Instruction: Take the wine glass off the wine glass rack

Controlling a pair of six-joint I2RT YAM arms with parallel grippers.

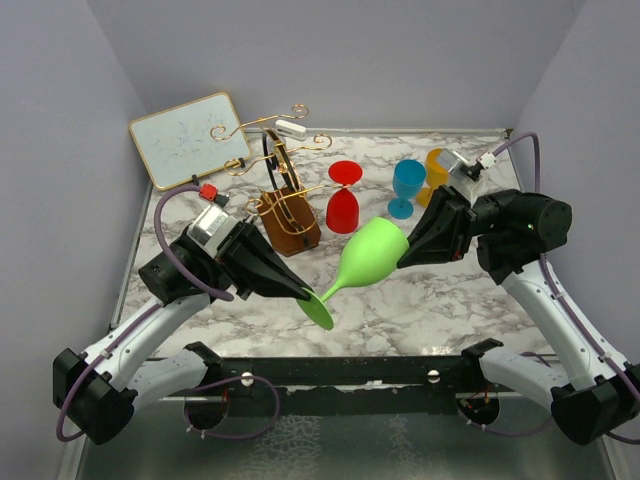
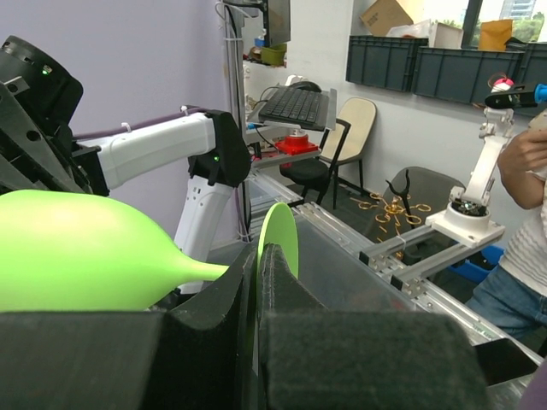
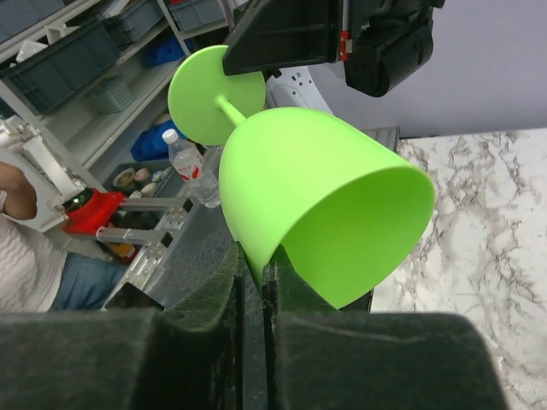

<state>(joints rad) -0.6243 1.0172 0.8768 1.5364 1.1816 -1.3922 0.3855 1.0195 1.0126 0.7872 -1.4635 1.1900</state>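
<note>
Pinches glass (image 1: pixel 370 252) foot in left end effector (image 1: pixel 306 292), seemingly clamps rim in right end effector (image 1: pixel 404 257); tilted over table (image 1: pixel 450 300) toward near edge, clear of rack (image 1: pixel 288 210).

Plain lavender walls (image 1: pixel 340 60) close in three sides of the table (image 1: pixel 450 290), whose white top has grey marble veining under even light. The left wrist view shows a white room wall carrying dark storage bins (image 2: pixel 444 73), a cardboard box (image 2: pixel 385 15) above them, a beige chair (image 2: pixel 359 118) and a keyboard (image 2: pixel 295 104) on a raised stand. The right wrist view shows grey bins (image 3: pixel 60 60) on shelves (image 3: pixel 137 77) and a water bottle (image 3: pixel 186 162).
</note>
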